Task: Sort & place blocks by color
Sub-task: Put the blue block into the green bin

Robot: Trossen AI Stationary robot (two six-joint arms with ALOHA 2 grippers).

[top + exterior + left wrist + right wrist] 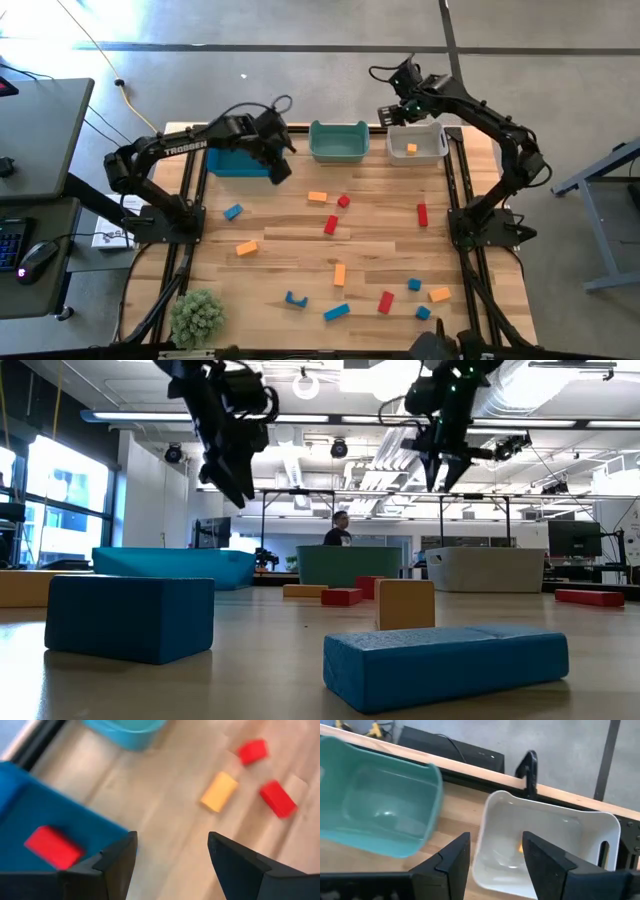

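Lying in the blue bin (30,805), a red block (53,847).

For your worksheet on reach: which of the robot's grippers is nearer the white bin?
Right. The right gripper hovers at the white bin's back-left corner; the left gripper is beside the blue bin.

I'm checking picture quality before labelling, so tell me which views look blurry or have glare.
Left wrist view: smeared; the red block in the blue bin and the orange block have soft edges. Right wrist view: mild blur on the teal bin, white bin sharper. Low view: near blue blocks crisp, with bright windows at the left edge. High view: sharp, with glare on the floor at the top left.
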